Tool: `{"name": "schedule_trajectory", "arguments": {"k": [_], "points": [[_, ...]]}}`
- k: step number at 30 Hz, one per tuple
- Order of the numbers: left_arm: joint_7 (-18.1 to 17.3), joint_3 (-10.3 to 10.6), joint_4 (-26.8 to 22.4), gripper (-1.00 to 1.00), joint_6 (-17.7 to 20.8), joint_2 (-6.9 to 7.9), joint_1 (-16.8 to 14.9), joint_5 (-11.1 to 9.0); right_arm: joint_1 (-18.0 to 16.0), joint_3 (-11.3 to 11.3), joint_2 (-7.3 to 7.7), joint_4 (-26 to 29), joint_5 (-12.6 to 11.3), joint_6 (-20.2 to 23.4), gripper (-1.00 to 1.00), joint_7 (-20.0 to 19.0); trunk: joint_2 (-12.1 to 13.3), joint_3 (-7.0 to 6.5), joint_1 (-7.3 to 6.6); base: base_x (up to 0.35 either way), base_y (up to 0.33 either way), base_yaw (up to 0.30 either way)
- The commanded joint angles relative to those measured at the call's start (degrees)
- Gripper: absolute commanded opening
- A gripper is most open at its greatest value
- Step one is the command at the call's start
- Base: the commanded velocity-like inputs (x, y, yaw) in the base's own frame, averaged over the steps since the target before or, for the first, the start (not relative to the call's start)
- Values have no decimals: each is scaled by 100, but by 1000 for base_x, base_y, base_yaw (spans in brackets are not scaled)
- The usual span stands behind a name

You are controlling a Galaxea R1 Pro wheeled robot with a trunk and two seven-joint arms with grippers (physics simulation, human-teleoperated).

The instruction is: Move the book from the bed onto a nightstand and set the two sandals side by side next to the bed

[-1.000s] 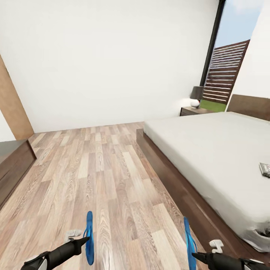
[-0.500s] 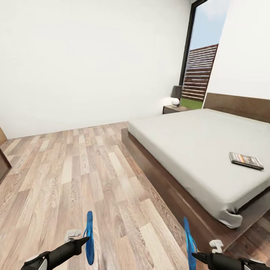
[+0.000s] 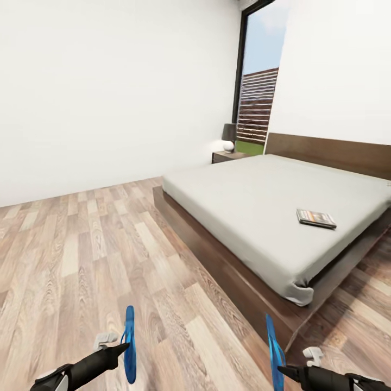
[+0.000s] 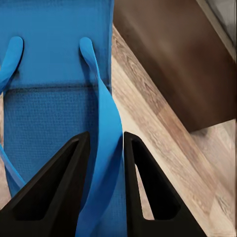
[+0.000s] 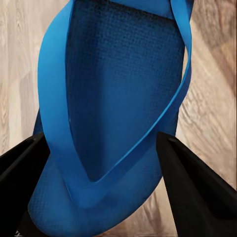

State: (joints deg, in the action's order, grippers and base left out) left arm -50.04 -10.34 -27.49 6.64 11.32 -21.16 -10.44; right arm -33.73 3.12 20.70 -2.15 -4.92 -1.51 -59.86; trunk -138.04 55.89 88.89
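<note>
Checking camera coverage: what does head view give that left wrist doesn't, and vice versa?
Head only: the book lying on the bed's mattress, the nightstand by the far wall, the window, and the right gripper shut on the second sandal.
Left wrist only: close detail, the fingers closed on a strap of the left sandal.
Shared: the left gripper, that sandal, the wood floor.

The book (image 3: 316,218) on the bed (image 3: 260,201) is too small for its cover lettering to be read. Both sandals, the left sandal (image 3: 129,352) and the right sandal (image 3: 274,354), show edge-on, the right one cut by the lower frame edge. The lamp (image 3: 229,136) hides part of the nightstand (image 3: 228,156).
</note>
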Motion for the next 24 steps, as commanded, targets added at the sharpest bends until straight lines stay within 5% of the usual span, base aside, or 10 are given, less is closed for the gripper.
{"name": "schedule_trajectory", "arguments": {"k": [1, 24], "points": [[-23, -12, -2, -100, 57, -1, 0, -44, -11, 40, 0, -22, -1, -16, -100, -17, -3, 5, -4, -281, 0, -285], [-23, -12, -2, -100, 57, 0, -2, -44, -11, 40, -1, -22, -1, -16, -100, -17, -3, 5, -4, -22, 0, -285]]}}
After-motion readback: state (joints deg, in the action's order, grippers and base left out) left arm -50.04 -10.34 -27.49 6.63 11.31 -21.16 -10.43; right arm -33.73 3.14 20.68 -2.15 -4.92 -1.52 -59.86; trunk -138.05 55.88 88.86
